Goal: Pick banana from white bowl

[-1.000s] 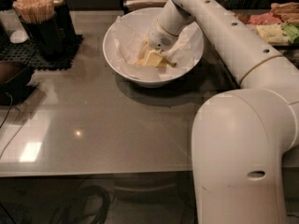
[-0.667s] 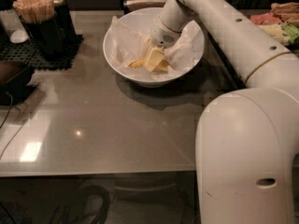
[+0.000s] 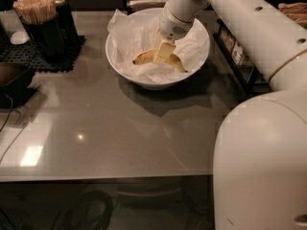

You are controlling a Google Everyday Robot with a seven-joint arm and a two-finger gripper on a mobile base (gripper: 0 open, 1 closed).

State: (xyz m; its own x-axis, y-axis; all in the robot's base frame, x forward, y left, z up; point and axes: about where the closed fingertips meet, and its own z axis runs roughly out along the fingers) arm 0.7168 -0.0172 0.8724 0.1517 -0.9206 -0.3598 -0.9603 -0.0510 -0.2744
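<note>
Big white arm point(image 3: 249, 28) fills the right side of frame and reaches up-left over the grey table point(image 3: 120, 128). The white bowl point(image 3: 144, 83) sits upper centre, lined w/ crumpled paper point(image 3: 129, 30). The banana point(image 3: 143, 57) is inside the bowl, just above the paper, its ends poking out left and right of the pincer point(image 3: 164, 51). The pincer is down in the bowl and, as far as I can see, clamped across the banana's middle.

Risks, imo:
- The grip is on a curved, soft fruit, so it could swivel or slip out on the lift and drop back in.
- Too hard a squeeze could bruise or split the skin.
- Paper may snag on a finger and drag up w/ it, maybe nudging the bowl.

Count: 1 arm, 1 table, 1 bowl, 1 banana, 1 pincer, plus 1 stick holder point(image 3: 36, 11) upper left, well apart.
</note>
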